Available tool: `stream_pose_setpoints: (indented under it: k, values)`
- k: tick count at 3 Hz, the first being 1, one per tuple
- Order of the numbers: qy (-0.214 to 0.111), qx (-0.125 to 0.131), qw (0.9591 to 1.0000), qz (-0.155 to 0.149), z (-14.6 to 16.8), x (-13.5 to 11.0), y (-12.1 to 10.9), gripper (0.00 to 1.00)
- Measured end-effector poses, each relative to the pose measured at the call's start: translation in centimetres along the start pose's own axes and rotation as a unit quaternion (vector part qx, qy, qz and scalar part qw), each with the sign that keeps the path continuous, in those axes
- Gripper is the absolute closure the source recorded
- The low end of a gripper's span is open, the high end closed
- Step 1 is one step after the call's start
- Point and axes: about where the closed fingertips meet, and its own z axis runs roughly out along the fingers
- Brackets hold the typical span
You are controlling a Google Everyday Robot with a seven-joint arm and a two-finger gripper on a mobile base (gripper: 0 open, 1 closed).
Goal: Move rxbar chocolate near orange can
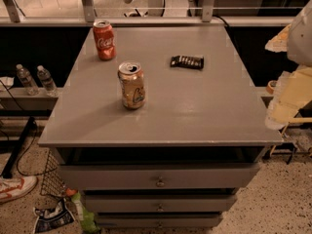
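The rxbar chocolate (187,62), a small flat dark bar with pale lettering, lies flat on the grey table top (195,111), right of centre toward the back. The orange can (131,85), pale orange-tan with a silver top and a bluish mark, stands upright left of centre, about a can's height away from the bar toward the front left. My gripper (279,112) shows as a pale, blurred shape at the right edge of the view, beyond the table's right edge and well apart from both objects. It holds nothing that I can see.
A red cola can (104,40) with white script stands at the table's back left. The table is a drawer unit (158,179) with drawers below. Two water bottles (36,79) stand on a low ledge at left. A shoe and litter lie on the floor at bottom left.
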Motion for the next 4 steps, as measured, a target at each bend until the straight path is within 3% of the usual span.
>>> stream_pose_setpoints:
  k: [1,2,3,4]
  values:
    - [0.0,0.0,1.0,0.0,0.0,0.0,0.0,0.0]
    - [-0.043,0.003,0.999,0.011,1.0,0.6,-2.4,0.0]
    - [-0.14,-0.006,0.9899,0.025,5.1,-0.3,-8.7,0.0]
    - [-0.181,-0.013,0.9818,0.057,10.0,-1.7,-12.6,0.0]
